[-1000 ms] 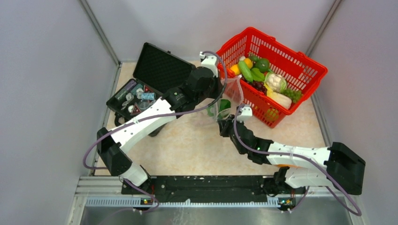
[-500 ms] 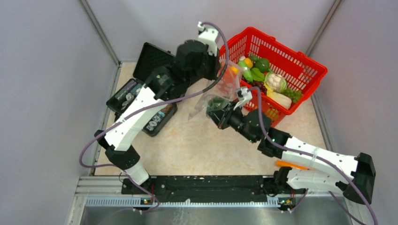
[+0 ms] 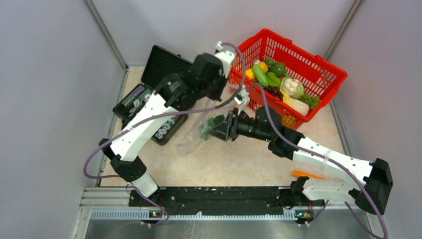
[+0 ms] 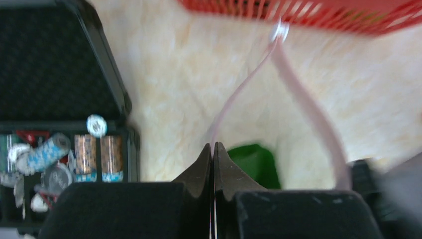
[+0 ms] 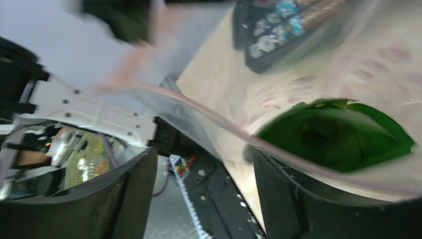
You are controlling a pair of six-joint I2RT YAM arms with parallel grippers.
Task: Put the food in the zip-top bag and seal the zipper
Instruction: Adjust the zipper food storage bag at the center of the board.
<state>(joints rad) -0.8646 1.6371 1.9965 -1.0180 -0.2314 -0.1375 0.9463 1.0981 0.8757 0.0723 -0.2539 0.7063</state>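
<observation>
The clear zip-top bag (image 3: 196, 134) hangs slanting down to the left from my left gripper (image 3: 221, 89). In the left wrist view that gripper (image 4: 214, 147) is shut on the pink zipper (image 4: 303, 99) strip, which loops up from the jaws. One green food piece (image 3: 205, 126) shows through the bag's film (image 5: 333, 137). My right gripper (image 3: 217, 131) stands open beside the bag, pointing left. In its own view the right gripper (image 5: 204, 153) has the zipper (image 5: 199, 112) running above the gap and nothing gripped. More food (image 3: 278, 79) lies in the red basket.
The red mesh basket (image 3: 343, 74) stands at the back right. A black hard case (image 3: 171, 69) lies open at the back left, with small trinkets (image 4: 64, 154) in its tray. An orange piece (image 3: 306, 175) lies by the right arm's base. Grey walls close both sides.
My right gripper has opened and swung left, letting go of the bag's edge. The bag has dropped and hangs lower to the left.
</observation>
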